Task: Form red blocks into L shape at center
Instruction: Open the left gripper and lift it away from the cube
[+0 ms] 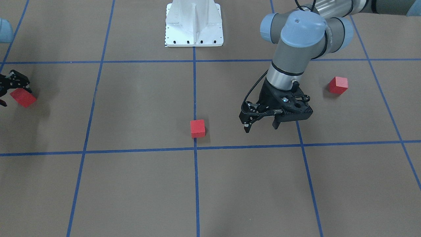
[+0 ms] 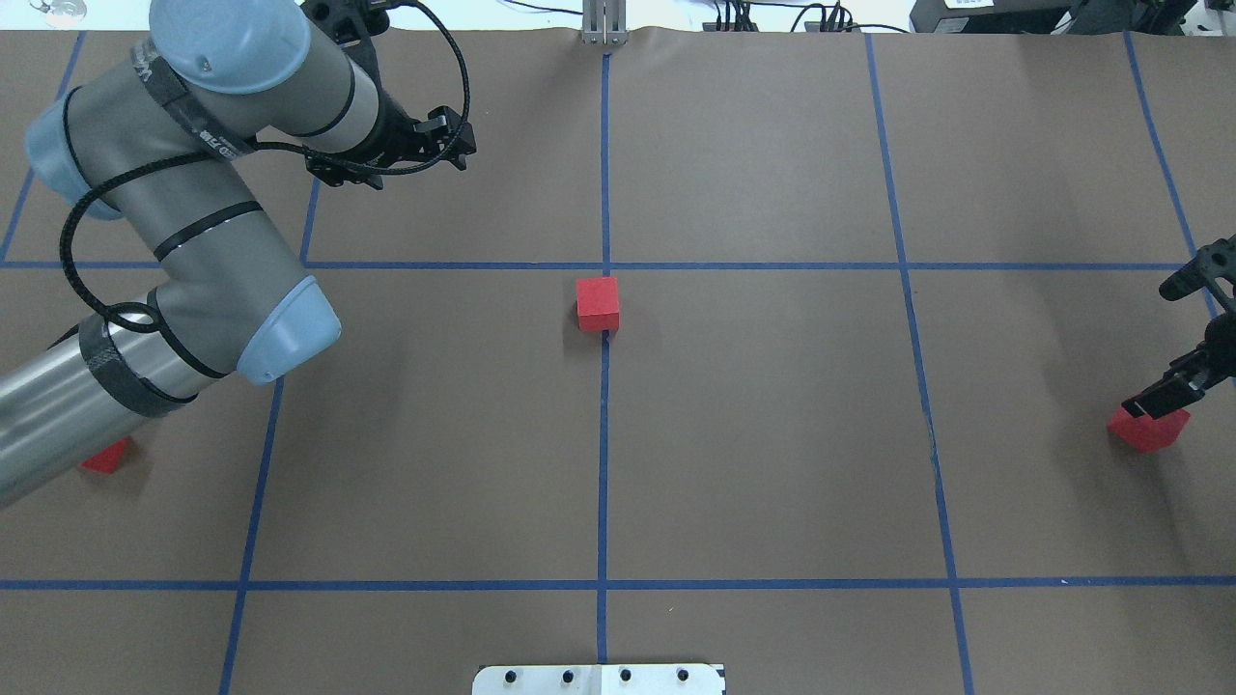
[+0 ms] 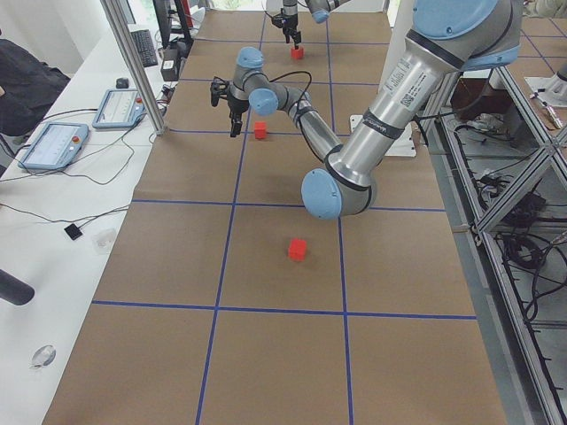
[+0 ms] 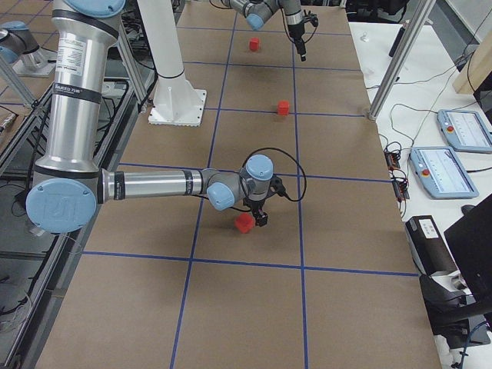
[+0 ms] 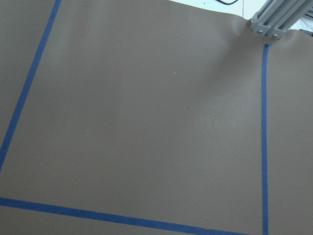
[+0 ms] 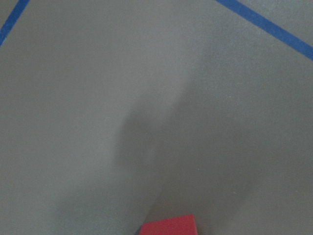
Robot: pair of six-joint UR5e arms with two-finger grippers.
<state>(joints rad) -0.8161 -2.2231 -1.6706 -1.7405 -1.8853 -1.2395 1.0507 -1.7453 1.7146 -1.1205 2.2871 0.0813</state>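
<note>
Nearest red block (image 1: 197, 128): plain matte cube

The brown surface (image 2: 753, 434), gridded with blue tape lines (image 2: 772, 265), carries one red block (image 2: 598, 303) on the middle line, just beside the centre crossing (image 2: 605, 265). A second red block (image 2: 106, 456) lies far to the robot's left and a third red block (image 2: 1149, 430) far to its right. The white base plate (image 2: 599, 679) stands at the near edge.

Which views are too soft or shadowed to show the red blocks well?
Right wrist view: soft focus, a broad dim shadow over the brown paper, only a sliver of red block at the bottom edge. Overhead exterior: sharp, evenly lit, but the left arm covers most of another red block. Front-facing: crisp, faint shadows.
</note>
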